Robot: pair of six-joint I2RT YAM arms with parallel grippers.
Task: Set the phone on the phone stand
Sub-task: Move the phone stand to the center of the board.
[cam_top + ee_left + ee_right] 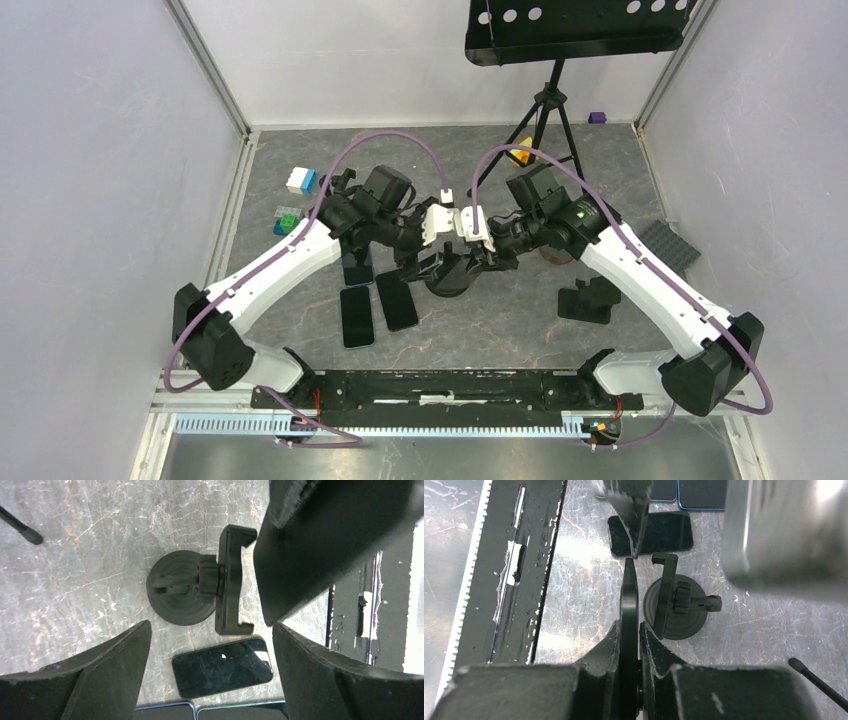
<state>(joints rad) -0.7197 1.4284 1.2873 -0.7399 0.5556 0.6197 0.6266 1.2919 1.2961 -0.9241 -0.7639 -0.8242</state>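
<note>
The black phone stand (185,587) sits on its round suction base, its clamp cradle (231,580) turned sideways and empty. My right gripper (629,627) is shut on a black phone (629,595), held edge-on just left of the cradle. In the left wrist view that phone (320,545) is the big dark slab at the upper right. My left gripper (211,630) hangs open above the stand, nothing between its fingers (115,675). From above, both grippers meet over the stand (448,278).
Three more phones lie flat left of the stand (357,316), (397,300), (357,268). A second black holder (588,298) is at the right. A tripod music stand (545,110) rises at the back. Coloured blocks (301,180) sit at the back left.
</note>
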